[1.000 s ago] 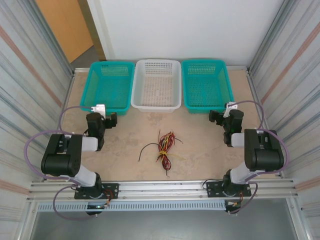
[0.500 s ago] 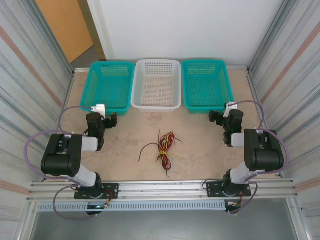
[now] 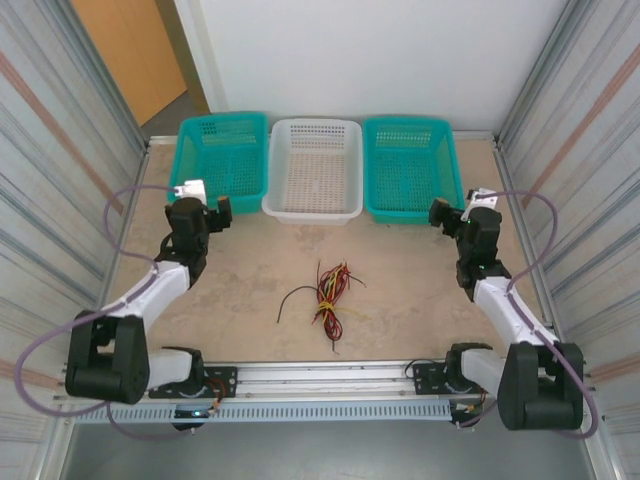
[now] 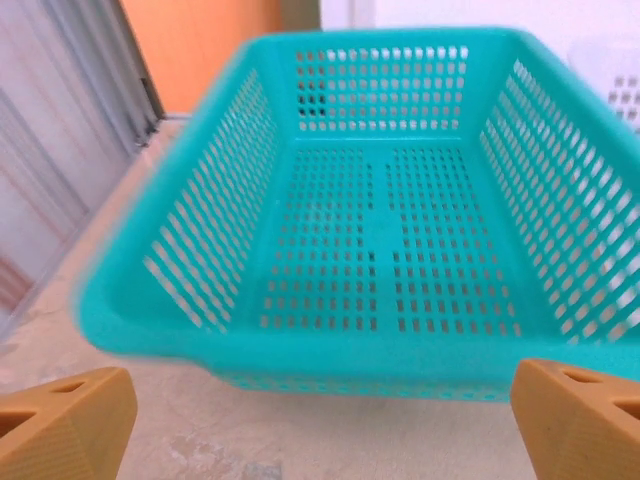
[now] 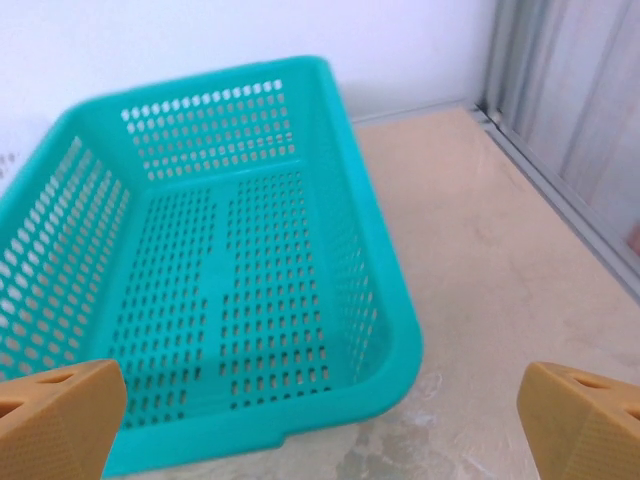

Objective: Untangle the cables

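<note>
The left gripper (image 3: 205,210) and right gripper (image 3: 447,212) are seen with fingers spread, empty; the cables (image 3: 328,296) lie tangled between them. If several strands are pinched together, the knot could be tightened.

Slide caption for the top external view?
Left gripper by the left teal basket, right gripper by the right teal basket; tangled yellow, red and dark cables lie before the white basket.
</note>
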You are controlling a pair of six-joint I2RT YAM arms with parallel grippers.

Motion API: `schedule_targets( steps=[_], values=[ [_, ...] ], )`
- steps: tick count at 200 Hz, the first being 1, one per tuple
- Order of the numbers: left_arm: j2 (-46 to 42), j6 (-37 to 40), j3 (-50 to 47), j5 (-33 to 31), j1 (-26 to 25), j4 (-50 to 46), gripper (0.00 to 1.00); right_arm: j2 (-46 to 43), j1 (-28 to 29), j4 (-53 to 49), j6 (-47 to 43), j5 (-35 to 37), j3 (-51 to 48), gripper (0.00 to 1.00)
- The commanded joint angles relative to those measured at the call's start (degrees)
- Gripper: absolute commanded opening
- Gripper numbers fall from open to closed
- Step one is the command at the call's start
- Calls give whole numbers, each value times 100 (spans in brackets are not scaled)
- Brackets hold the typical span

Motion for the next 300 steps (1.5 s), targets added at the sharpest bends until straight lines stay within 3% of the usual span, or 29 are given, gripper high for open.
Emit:
schedule_targets(
  steps=[1,18,40,52,68,82,111,127,134,151,168,195,229,250,275,300],
  values=[
    [-440,-935,80,-900,-578,-1385,95,-129,-127,-1995,1302,156,283,99],
    [-818,-1245,161,-1024,-1158,-1891,92,-344,-183,-2666,1551,-118,451,99],
    [-1203,-1653,224,-962,-1677,-2524,91,-854,38,-3715,2010,1156,810,99],
    [-1381,-1719,211,-855,-1985,-2724,91,-1040,-17,-4260,2730,1792,837,99],
    [-1483,-1631,303,-705,-2440,-2944,91,-1132,-486,-4176,2435,418,924,99],
    [-1442,-1523,455,-432,-2830,-3143,91,-880,-383,-4666,2363,256,1362,95],
    [-1085,-1360,675,236,-3557,-3296,91,-309,982,-5719,2260,854,2039,90],
    [-723,-1510,748,1069,-3794,-3265,89,-315,1904,-6024,2620,1193,2083,93],
    [-560,-1530,761,1354,-3928,-3200,88,-365,2305,-6037,2864,1373,2009,100],
    [-136,-1409,807,1563,-4338,-3042,90,-678,3150,-5604,3159,1853,1476,99],
    [514,-1141,1065,1714,-4622,-3158,99,-902,3357,-5397,3179,1613,1177,99],
    [1339,-1243,1656,1497,-4626,-3538,99,-918,3037,-5620,3047,751,1354,94],
    [2192,-1025,2656,1761,-4424,-4136,99,-978,2928,-5716,2810,632,1408,93],
    [2730,-603,3247,2010,-4378,-4849,93,-1008,2873,-5744,2714,631,1429,92],
    [2892,-378,3362,2503,-4281,-5233,91,-1059,2794,-5723,2685,573,1436,92],
    [3069,-409,3376,2599,-4134,-5298,89,-1028,2768,-5602,2653,382,1419,92]
  ],
)
